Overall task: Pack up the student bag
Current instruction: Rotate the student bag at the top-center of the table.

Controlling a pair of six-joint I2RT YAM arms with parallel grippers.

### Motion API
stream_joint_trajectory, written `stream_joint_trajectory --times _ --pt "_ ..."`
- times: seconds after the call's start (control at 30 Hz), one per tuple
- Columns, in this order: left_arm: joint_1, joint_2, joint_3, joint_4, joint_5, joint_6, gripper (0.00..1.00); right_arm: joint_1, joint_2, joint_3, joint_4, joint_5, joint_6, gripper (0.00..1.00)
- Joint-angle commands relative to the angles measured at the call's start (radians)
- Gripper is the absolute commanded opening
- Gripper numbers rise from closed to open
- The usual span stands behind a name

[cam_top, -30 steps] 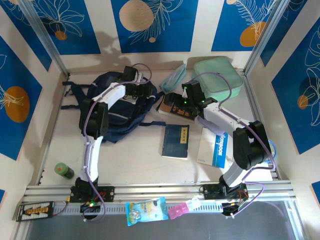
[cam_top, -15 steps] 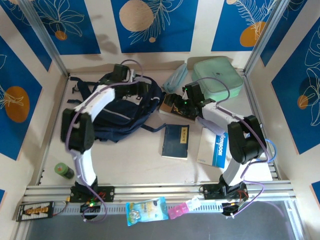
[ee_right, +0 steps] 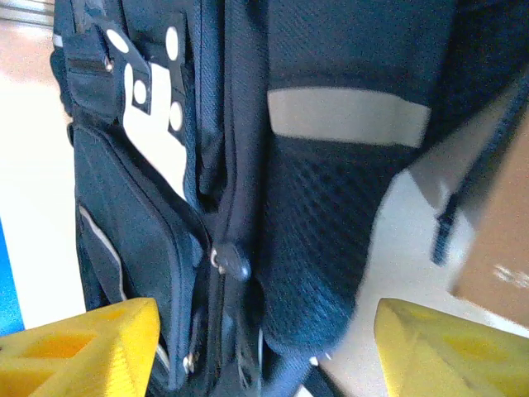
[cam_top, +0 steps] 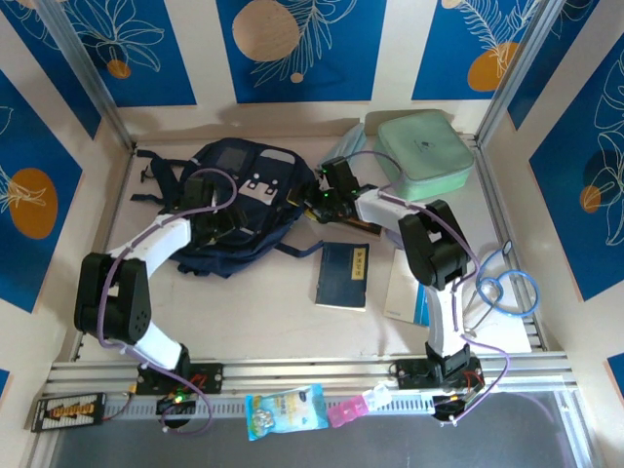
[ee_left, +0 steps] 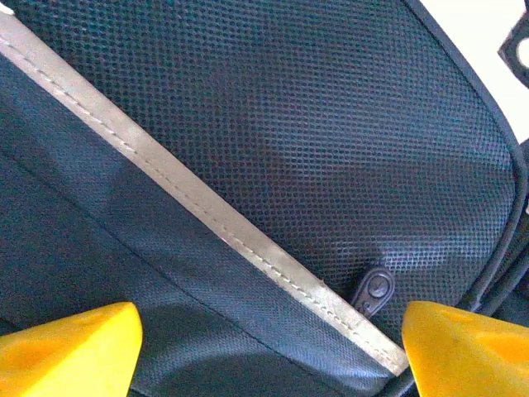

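1. Student bag [cam_top: 244,180] lies flat in the upper left-centre of the top view, grey patch facing up
2. Left gripper [cam_top: 224,222] sits over the bag's lower front, jaws spread wide and empty; its wrist view shows mesh fabric and a pale stripe [ee_left: 198,198] running diagonally
3. Right gripper [cam_top: 312,200] is at the bag's right edge, jaws apart, nothing held; a zip pull [ee_right: 231,263] shows centre-left in its wrist view
4. Mint green case [cam_top: 426,154] upper right; dark book [cam_top: 342,275] centre
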Motion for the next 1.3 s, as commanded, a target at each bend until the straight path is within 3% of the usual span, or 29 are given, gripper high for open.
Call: stream_joint_trajectory --times 0.0,0.23,0.33,0.57,0.67,0.97,1.13,1.27 --pt "0.013 0.014 -0.022 0.056 -0.021 -0.045 0.80 -0.002 0.055 0.074 -0.057 0.054 0.048 0.67" --pt "0.027 0.110 0.006 0.068 -0.056 -0.019 0.76 -0.012 0.172 0.217 -0.117 0.058 0.026 0.59" --pt "0.028 0.138 0.011 0.103 -0.078 -0.008 0.71 -0.014 0.193 0.216 -0.112 0.085 0.016 0.50" --pt "0.034 0.247 0.077 0.135 -0.055 0.038 0.71 -0.024 0.144 0.118 -0.081 0.096 0.009 0.16" --pt "0.040 0.307 0.131 0.140 0.006 0.089 0.74 -0.021 0.112 0.071 -0.080 0.096 0.022 0.11" --pt "0.060 0.350 0.245 0.095 -0.003 0.157 0.81 -0.002 0.011 -0.054 -0.004 0.032 0.119 0.09" --pt "0.062 0.299 0.274 0.027 -0.038 0.174 0.87 -0.010 -0.020 -0.076 0.019 0.009 0.200 0.31" --pt "0.058 0.201 0.242 -0.009 -0.029 0.171 0.89 -0.014 -0.008 -0.073 0.002 -0.017 0.239 0.34"
